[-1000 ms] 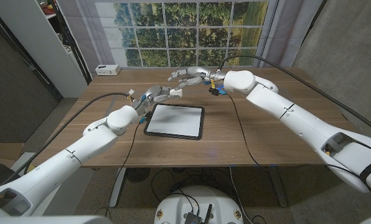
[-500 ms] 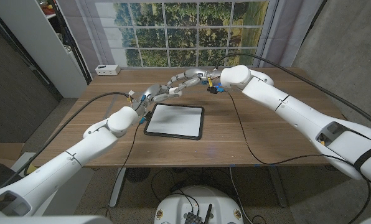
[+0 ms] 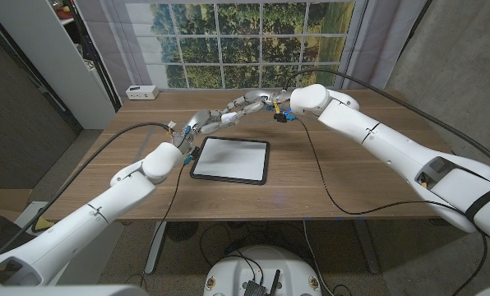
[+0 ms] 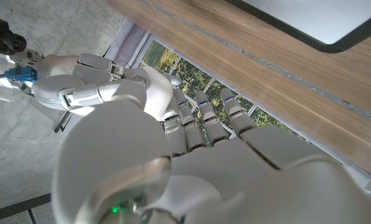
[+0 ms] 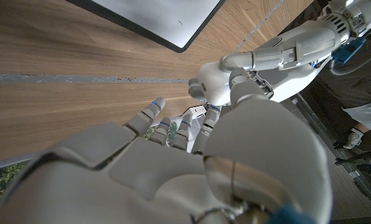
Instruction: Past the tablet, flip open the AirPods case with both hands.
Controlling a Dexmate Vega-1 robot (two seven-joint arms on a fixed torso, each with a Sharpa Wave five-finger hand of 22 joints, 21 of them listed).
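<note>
Worktop (image 3: 352, 177) of brown wood, wide across the head view, with a window behind its far edge. Two white arms reaching in from the near corners and converging toward the far middle. Dark-framed tablet (image 3: 230, 159) lying flat, left of centre, pale screen up. Just past its far edge, left robot hand (image 3: 210, 121) stretched toward the far right, fingers long and only slightly curled. Right robot hand (image 3: 255, 101) coming in from the right, fingers pointing left, fingertip to fingertip with the left one.

Changed over the last second: right robot hand came down a little, from a small gap to contact or near contact with the left. Left robot hand nudged a little farther and to the right to meet it. Tablet unmoved. Likely meaning: approach finished, both hands gathered on one spot, lid flip about to begin or only just beginning. No open lid visible.

AirPods case: judged to sit between the meeting fingertips, past the tablet's far edge, but covered by fingers and too small to pick out with confidence. In the right wrist view, fingers of both hands crowded together over bare wood, with a small white shape among them, possibly the case, possibly part of a finger. Grip of either robot hand: impossible to tell, whether holding or merely touching. Facing of the case, hinge side and long axis: likewise impossible to tell.
</note>
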